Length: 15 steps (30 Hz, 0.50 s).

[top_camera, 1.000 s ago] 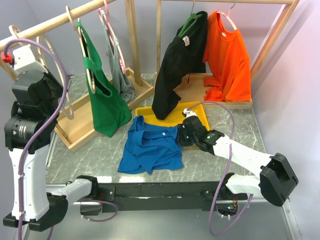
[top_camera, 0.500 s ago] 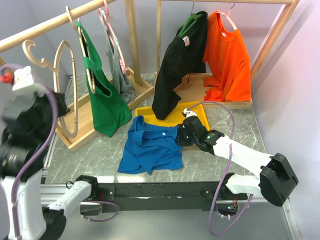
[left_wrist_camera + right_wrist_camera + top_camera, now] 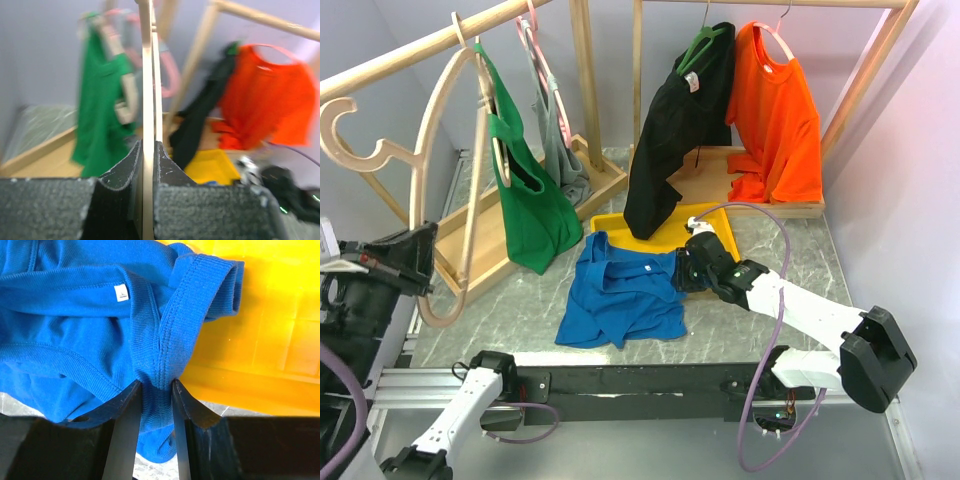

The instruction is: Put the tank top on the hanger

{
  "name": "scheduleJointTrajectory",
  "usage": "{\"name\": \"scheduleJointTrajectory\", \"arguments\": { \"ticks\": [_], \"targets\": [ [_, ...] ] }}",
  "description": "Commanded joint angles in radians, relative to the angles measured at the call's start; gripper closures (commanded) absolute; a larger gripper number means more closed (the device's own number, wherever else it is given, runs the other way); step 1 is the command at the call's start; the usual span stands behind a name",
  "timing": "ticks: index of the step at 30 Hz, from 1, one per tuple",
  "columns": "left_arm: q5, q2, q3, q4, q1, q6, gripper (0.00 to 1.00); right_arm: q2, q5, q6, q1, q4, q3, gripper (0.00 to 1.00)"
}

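Fabric first: the tank top lies crumpled on the desk, its right-hand edge lapping onto the rim of the yellow tray. It looks light, soft and limp, with no shape of its own. Lift it by one point and I'd judge the rest hangs and folds beneath.

Your right jaws are partly closed, pinching a bunched shoulder strap along its ribbed hem. That's the thickest, least stretchy part, so it's a sound place to hold. The white neck label sits just left of the pinch, which tells you the neckline is right there.

Over on the left, your left jaws are clamped nearly shut on the hanger. They grip the thin wooden loop low down, hook out to the left, well apart from the tank top. Wrist view shows the wood edge-on between the pads, everything behind it blurred. That hanger is stiff and light but slim, so it may pivot in the pinch if the cloth drags on it.

Strap opening is collapsed flat at the pinch. You'd want it spread before the hanger's shoulder goes through, otherwise the wood likely snags the hem or pushes the whole garment along.
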Motion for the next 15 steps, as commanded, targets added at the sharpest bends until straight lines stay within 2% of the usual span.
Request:
{"name": "scheduleJointTrajectory", "arguments": {
  "ticks": [1, 3, 4, 5, 9, 11, 15],
  "targets": [
    [0.357, 0.053, -0.006, 0.175, 0.009, 0.035, 0.99, -0.057, 0.038, 0.01, 0.001, 0.018, 0.006, 0.62],
    [0.5, 0.106, -0.018, 0.207, 0.025, 0.027, 0.99, -0.089, 0.047, 0.029, 0.0, 0.025, -0.023, 0.62],
    [0.663, 0.125, -0.05, 0.229, 0.03, 0.017, 0.99, -0.101, 0.053, 0.035, 0.0, 0.033, -0.034, 0.62],
    [0.713, 0.137, -0.067, 0.264, 0.036, 0.0, 0.99, -0.113, 0.061, 0.042, 0.001, 0.036, -0.044, 0.62],
    [0.726, 0.149, -0.155, 0.287, 0.033, 0.007, 0.99, -0.188, 0.076, 0.07, 0.0, 0.051, -0.107, 0.62],
    [0.786, 0.149, -0.219, 0.303, 0.025, 0.004, 0.99, -0.204, 0.082, 0.076, 0.0, 0.052, -0.123, 0.62],
    [0.768, 0.136, -0.314, 0.3, -0.022, 0.023, 0.99, -0.216, 0.099, 0.082, 0.001, 0.048, -0.139, 0.63]
  ]
}}
